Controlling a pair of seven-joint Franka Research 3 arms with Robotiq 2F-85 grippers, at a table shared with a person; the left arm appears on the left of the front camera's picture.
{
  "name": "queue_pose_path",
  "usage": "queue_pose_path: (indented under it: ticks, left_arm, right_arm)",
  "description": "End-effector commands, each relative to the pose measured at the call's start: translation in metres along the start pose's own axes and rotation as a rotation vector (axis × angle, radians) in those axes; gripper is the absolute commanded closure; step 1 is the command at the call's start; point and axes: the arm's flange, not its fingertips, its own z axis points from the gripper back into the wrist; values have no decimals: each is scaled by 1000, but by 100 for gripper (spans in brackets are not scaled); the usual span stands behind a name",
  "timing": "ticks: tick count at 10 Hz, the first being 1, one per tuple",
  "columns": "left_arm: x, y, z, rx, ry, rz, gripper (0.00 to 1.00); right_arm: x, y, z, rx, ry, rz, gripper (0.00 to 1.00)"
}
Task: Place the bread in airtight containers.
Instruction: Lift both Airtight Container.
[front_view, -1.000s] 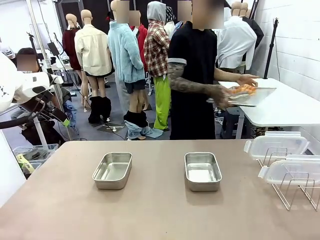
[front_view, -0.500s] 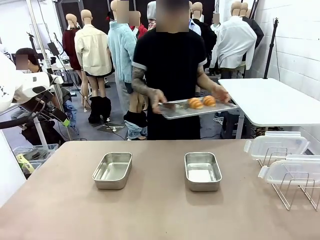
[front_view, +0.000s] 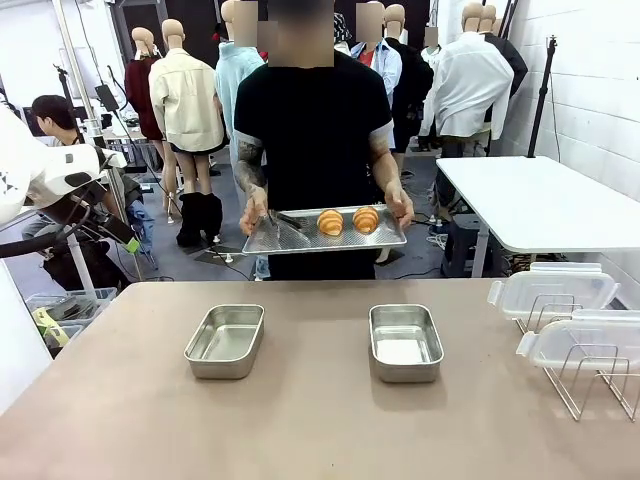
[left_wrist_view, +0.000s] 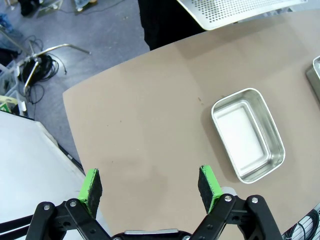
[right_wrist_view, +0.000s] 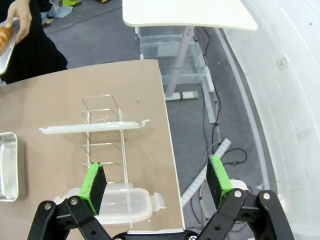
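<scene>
At twelve o'clock, a held tray (front_view: 300, 241) carries two rolls (front_view: 331, 222); left gripper (left_wrist_view: 149, 182) and right gripper (right_wrist_view: 156, 177), both spread, should await its landing.

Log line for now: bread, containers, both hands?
bread: on tray held by person | containers: empty, lidless, on table | left hand: open | right hand: open

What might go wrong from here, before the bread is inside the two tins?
The rolls lie loose on the tray, held up by the person; a tilt could slide them off. The lids rest on a wire rack near the right edge of the table; a reach might knock them down.
</scene>
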Motion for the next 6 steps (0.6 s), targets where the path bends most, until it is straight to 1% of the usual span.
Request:
queue_pose_path:
  ticks: [1, 6]
  left_arm:
    - [-3, 2, 2, -3, -3, -7, 0]
    - [-3, 2, 2, -3, -3, -7, 0]
  right_arm:
    - [0, 1, -1, -4, 4, -14, 0]
    - [0, 1, -1, -4, 4, -14, 0]
